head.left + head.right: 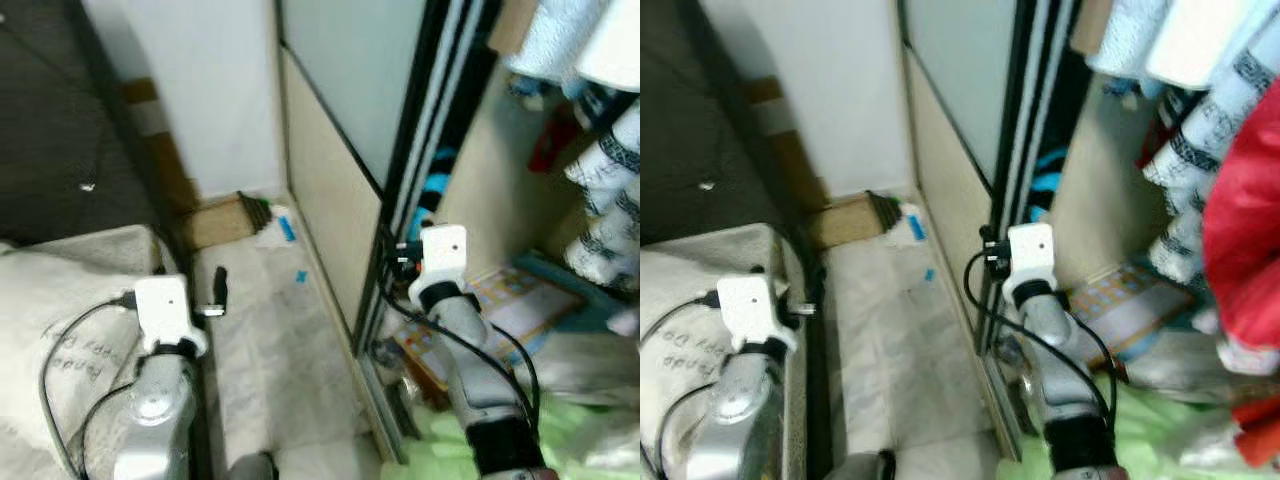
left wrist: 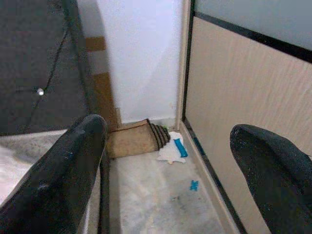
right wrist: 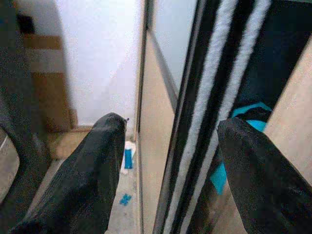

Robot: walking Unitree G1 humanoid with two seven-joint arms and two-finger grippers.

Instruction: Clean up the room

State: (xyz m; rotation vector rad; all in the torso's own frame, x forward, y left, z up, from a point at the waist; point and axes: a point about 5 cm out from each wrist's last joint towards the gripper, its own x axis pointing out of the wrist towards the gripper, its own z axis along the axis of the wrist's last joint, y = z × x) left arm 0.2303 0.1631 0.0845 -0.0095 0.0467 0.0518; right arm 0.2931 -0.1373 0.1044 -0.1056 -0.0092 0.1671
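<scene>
On the pale floor lie a white wrapper with a blue strip [image 1: 274, 228] and a small blue scrap [image 1: 301, 277]; the left wrist view has the wrapper [image 2: 172, 151] and the scrap [image 2: 194, 185] ahead of the fingers. My left gripper [image 2: 168, 131] is open, held beside the bed, with one black finger [image 1: 220, 289] pointing down the aisle. My right gripper [image 3: 171, 126] is open too, raised at the edge of the sliding wardrobe door [image 1: 330, 200], whose black frame [image 3: 195, 122] stands between its fingers.
A bed with a beige cover [image 1: 60, 290] bounds the narrow aisle on the left. A brown cardboard piece [image 1: 215, 222] with a dark ribbed object lies at the far wall. Inside the wardrobe hang clothes [image 1: 605, 200], with a colourful mat [image 1: 520, 300] and green cloth [image 1: 590, 430] below.
</scene>
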